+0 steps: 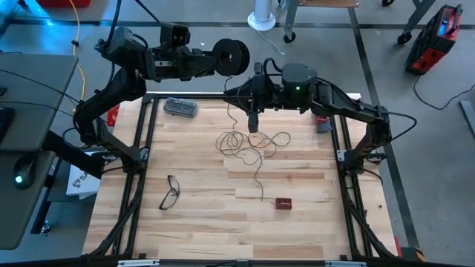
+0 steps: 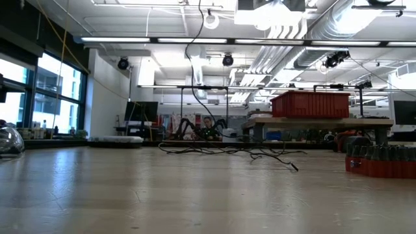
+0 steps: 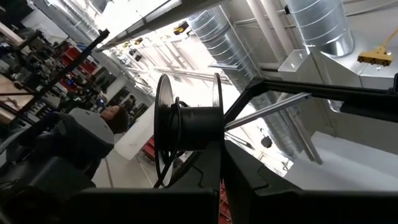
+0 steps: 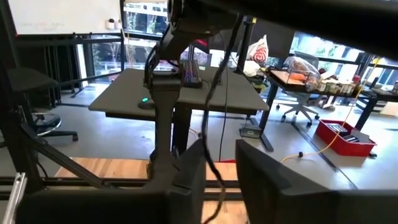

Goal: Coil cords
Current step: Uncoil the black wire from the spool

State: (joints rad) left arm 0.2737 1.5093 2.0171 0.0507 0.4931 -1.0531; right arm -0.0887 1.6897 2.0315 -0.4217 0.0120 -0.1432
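1 thin dark wire (image 1: 249,144) | tangled loose loops | black reel (image 1: 231,56) raised

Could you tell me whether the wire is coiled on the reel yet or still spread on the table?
Mostly spread: the wire lies in loose loops on the table; the reel looks nearly bare.

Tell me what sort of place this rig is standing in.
Most likely an industrial lab or workshop: exposed ventilation ducts run under the ceiling, a red bin sits on a workbench, and office desks and a chair stand nearby.
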